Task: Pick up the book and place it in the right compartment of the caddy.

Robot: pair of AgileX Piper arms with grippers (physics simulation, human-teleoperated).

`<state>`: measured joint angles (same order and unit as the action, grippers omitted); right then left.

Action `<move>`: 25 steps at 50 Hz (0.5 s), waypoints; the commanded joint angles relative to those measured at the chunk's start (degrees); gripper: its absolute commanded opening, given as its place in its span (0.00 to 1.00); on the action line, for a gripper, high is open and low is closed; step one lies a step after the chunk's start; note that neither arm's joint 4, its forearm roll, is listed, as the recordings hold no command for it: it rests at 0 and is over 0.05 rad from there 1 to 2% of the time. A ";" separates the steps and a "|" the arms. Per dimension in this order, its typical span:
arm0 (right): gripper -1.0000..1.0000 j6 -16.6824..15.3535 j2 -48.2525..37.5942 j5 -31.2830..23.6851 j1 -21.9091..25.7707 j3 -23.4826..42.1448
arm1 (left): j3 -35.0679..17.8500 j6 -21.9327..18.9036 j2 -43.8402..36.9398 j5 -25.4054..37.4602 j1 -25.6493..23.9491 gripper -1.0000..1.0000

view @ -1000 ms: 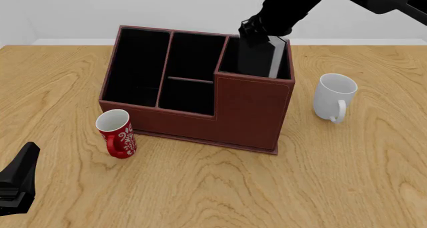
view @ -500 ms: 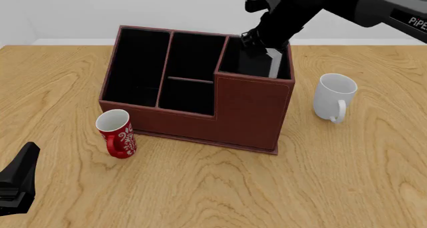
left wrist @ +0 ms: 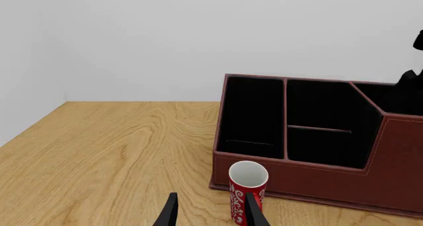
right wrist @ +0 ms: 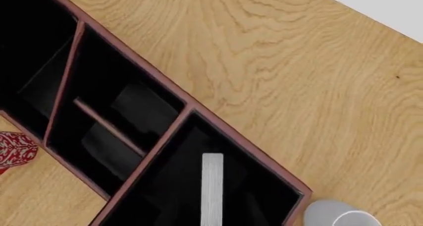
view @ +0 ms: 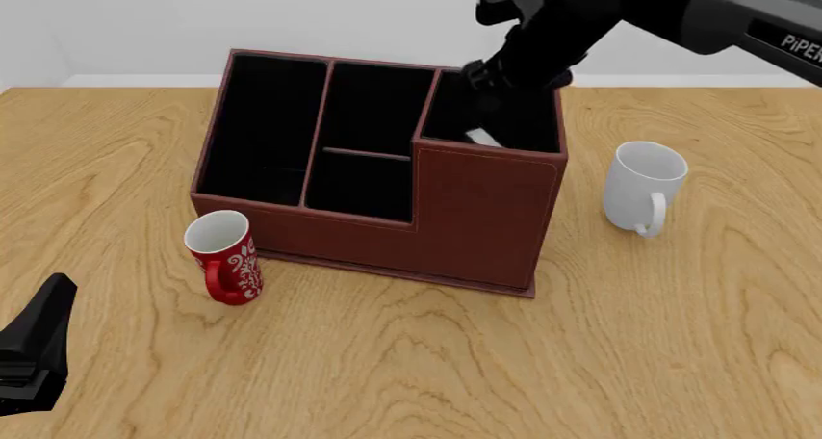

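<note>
My right gripper (view: 495, 97) hangs over the caddy (view: 482, 208); grip unclear. Book (right wrist: 211, 189) stands inside on the wooden table (view: 642, 343).

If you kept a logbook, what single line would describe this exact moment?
thin black hardcover book: inside tall right compartment of reddish-brown leather-look caddy | right pincer: above it, grip unclear | left pincer: open, idle

caddy (view: 482, 208): matt reddish-brown leather look, black lining
table (view: 642, 362): smooth grained wood
white mug (view: 642, 184): smooth, glossy
</note>
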<state>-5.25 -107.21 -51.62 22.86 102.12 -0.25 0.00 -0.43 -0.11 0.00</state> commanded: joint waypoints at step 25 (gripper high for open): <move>1.00 -1.18 18.81 2.76 1.60 -10.33 | 0.00 0.00 0.00 0.00 0.00 1.00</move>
<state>-6.19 -95.10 -50.85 24.19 96.74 -0.25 0.00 -0.43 -0.11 0.00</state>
